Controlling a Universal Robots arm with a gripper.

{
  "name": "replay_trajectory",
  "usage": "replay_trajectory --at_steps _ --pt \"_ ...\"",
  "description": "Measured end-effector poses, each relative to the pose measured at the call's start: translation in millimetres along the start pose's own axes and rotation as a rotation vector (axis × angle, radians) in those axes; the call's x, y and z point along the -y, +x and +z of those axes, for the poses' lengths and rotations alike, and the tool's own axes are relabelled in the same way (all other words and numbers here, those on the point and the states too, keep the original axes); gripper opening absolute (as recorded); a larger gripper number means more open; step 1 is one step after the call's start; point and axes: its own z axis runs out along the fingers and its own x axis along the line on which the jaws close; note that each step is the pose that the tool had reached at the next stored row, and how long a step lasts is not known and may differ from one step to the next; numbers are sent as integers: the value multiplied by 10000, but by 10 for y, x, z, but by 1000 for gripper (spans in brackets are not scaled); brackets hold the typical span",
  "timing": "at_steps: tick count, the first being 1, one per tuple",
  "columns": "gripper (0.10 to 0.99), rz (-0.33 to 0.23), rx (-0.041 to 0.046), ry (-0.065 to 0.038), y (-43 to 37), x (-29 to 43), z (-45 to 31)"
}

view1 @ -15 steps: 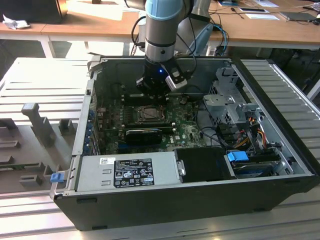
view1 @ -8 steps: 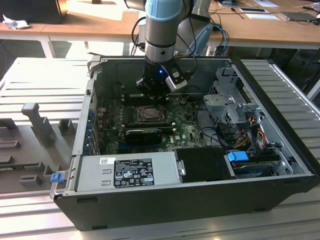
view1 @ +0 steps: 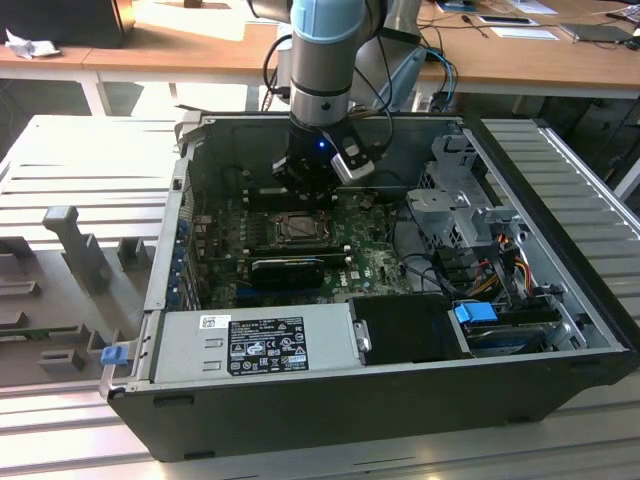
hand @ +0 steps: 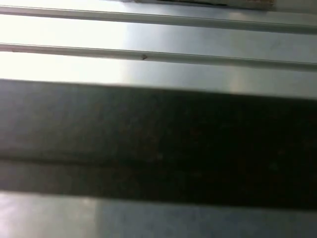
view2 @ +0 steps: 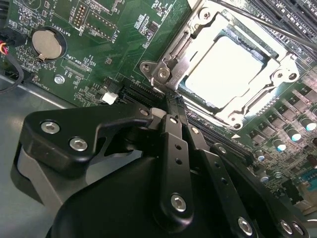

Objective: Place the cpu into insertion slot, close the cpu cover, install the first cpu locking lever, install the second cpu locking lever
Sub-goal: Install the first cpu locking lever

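Observation:
The cpu [view2: 225, 67] lies flat in the insertion slot [view2: 218, 115], its pale face showing through the window of the cpu cover [view2: 194, 30], which is folded down over it. A thin metal lever rod [view2: 267, 25] runs across the far side of the cover. My gripper [view2: 171, 95] is shut with nothing between its fingers [view2: 174, 134]. Its tips are at the cover's tab at one edge of the slot. In the exterior view the gripper [view1: 305, 200] hangs just behind the cpu [view1: 301, 229] inside the open computer case.
On the green board, a coin battery [view2: 48, 43] sits close to the gripper. A black finned card [view1: 290, 268] lies in front of the slot, with the power supply [view1: 255, 345] nearer still. The drive cage [view1: 450, 190] and cables fill the exterior view's right. Case walls [view1: 170, 230] surround the board.

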Motion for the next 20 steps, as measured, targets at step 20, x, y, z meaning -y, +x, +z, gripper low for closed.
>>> replay_trajectory --at_steps 20 --pt "106 -1 2 -23 -3 13 -124"
